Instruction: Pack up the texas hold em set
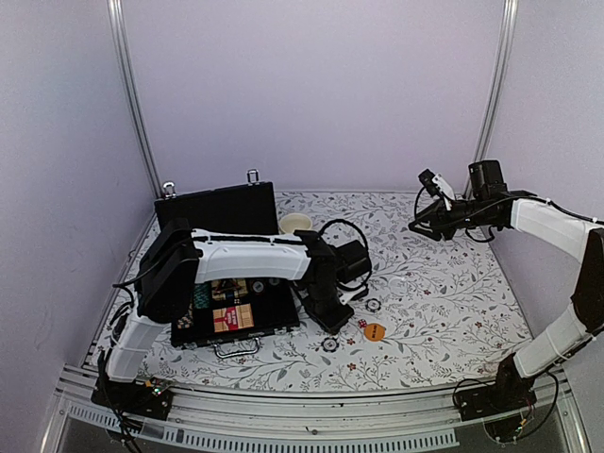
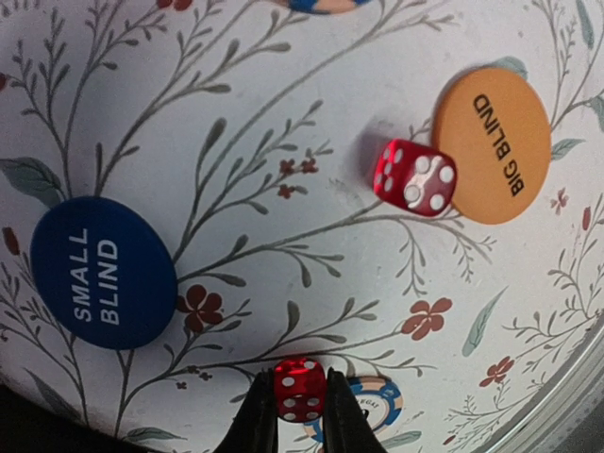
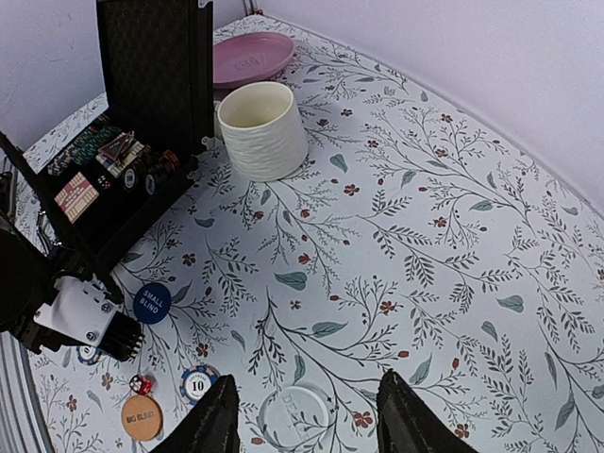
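The black case (image 1: 247,317) lies open at the left with its lid (image 1: 217,209) upright; chips and card decks fill its tray (image 3: 99,175). My left gripper (image 2: 300,396) is shut on a red die (image 2: 301,385) low over the floral cloth. A second red die (image 2: 415,176) rests against the orange BIG BLIND button (image 2: 493,143). The blue SMALL BLIND button (image 2: 102,272) lies to the left. A blue-edged chip (image 2: 379,401) peeks out beside the fingers. My right gripper (image 3: 307,415) hangs open high above a white dealer button (image 3: 300,408).
A cream ribbed mug (image 3: 260,127) stands just right of the case lid, with a pink plate (image 3: 250,57) behind it. A chip marked 10 (image 3: 198,384) lies near the dealer button.
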Controlling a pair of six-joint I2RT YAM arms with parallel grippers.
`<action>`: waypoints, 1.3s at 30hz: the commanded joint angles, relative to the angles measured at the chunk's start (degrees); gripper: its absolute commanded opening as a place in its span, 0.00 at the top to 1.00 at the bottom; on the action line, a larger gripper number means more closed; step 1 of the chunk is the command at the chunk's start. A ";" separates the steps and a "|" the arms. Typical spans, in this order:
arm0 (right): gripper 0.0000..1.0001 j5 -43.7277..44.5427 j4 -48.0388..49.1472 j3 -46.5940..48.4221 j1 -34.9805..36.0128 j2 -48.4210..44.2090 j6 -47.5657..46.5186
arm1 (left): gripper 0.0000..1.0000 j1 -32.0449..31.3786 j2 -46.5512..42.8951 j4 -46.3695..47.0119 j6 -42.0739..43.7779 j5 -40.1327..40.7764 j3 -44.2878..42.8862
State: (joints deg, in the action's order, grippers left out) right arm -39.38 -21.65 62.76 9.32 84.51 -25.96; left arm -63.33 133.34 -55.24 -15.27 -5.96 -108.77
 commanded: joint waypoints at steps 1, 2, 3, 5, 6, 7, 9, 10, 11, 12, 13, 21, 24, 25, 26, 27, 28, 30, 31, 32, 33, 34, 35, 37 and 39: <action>0.58 -0.97 -0.45 0.30 -0.03 0.55 -0.66 | 0.88 -0.73 1.56 -1.00 0.92 -0.46 -1.13; 0.57 -0.97 -0.47 0.27 -0.04 0.60 -0.67 | 0.90 -0.70 1.57 -0.96 0.94 -0.48 -1.11; 0.58 -0.97 -0.46 0.33 -0.01 0.62 -0.68 | 0.91 -0.68 1.50 -0.97 1.02 -0.53 -1.11; 0.58 -0.97 -0.51 0.31 -0.01 0.57 -0.75 | 0.94 -0.69 1.46 -1.15 1.27 -0.35 -1.34; 0.58 -0.97 -0.50 0.34 -0.02 0.57 -0.76 | 0.95 -0.65 1.28 -1.59 1.36 0.08 -1.63; 0.58 -0.97 -0.52 0.32 -0.04 0.61 -0.76 | 0.96 -0.64 0.78 -1.90 1.50 0.79 -1.70; 0.58 -1.09 -0.64 0.30 0.00 0.59 -0.76 | 0.97 -0.36 -1.10 -2.33 1.34 2.32 -1.53; 0.58 -1.14 -0.59 0.33 -0.02 0.57 -0.76 | 0.96 -0.11 -2.40 -2.25 1.06 2.93 -1.21; 0.58 -1.22 -0.60 0.34 -0.03 0.63 -0.76 | 0.96 0.25 -3.79 -2.16 0.58 3.52 -0.79; 0.58 -1.23 -0.59 0.27 -0.01 0.73 -0.76 | 0.96 0.68 -5.28 -2.08 -0.05 4.11 -0.44; 0.58 -1.31 -0.62 0.32 0.02 0.81 -0.76 | 0.97 1.11 -6.75 -1.94 -0.68 4.56 0.06; 0.58 -1.92 -0.87 0.49 -0.01 1.68 -0.68 | 0.96 7.48 -21.22 0.56 -7.14 7.51 14.22; 0.58 -1.99 -0.94 0.52 -0.01 2.01 -0.52 | 0.96 10.15 -27.28 2.09 -8.95 8.22 21.07; 0.58 -1.96 -0.94 0.50 -0.01 2.12 -0.58 | 0.96 10.97 -28.93 2.36 -9.33 8.47 23.18; 0.58 -1.96 -0.98 0.57 0.06 2.27 -0.65 | 0.96 11.79 -30.32 2.37 -9.58 8.92 24.90; 0.58 -2.00 -0.99 0.59 0.00 2.40 -0.67 | 0.96 12.55 -31.69 2.18 -9.89 9.47 26.76; 0.58 -2.06 -1.02 0.58 0.00 2.48 -0.63 | 0.96 13.52 -32.95 1.90 -10.12 9.88 28.48; 0.58 -2.10 -1.07 0.57 -0.01 2.58 -0.67 | 0.96 15.44 -35.37 1.82 -10.65 10.40 31.91; 0.58 -2.12 -1.10 0.66 0.04 2.71 -0.67 | 0.96 16.60 -36.28 1.98 -10.93 10.55 33.50; 0.58 -2.11 -1.11 0.68 0.05 2.82 -0.64 | 0.96 17.32 -37.18 2.29 -11.15 10.83 35.08; 0.58 -2.15 -1.04 0.65 0.00 2.97 -0.61 | 0.96 17.93 -37.98 2.61 -11.47 11.81 37.15; 0.58 -2.35 -1.07 0.71 0.00 3.21 -0.53 | 0.96 18.31 -38.63 3.19 -11.84 13.21 38.39; 0.58 -2.67 -1.10 0.77 -0.01 3.55 -0.38 | 0.96 18.75 -38.71 3.38 -12.15 14.08 39.67; 0.58 -3.32 -1.26 0.91 -0.02 4.19 -0.11 | 0.97 19.92 -38.47 4.21 -12.68 14.74 41.68; 0.58 -3.72 -1.50 1.08 -0.01 4.72 -0.02 | 0.97 21.16 -38.39 6.01 -12.88 14.97 43.36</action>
State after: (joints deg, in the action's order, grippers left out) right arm -41.17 -22.37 62.78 9.32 87.61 -26.39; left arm -44.64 95.85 -52.84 -26.48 6.55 -68.42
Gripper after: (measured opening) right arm 0.424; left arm 0.130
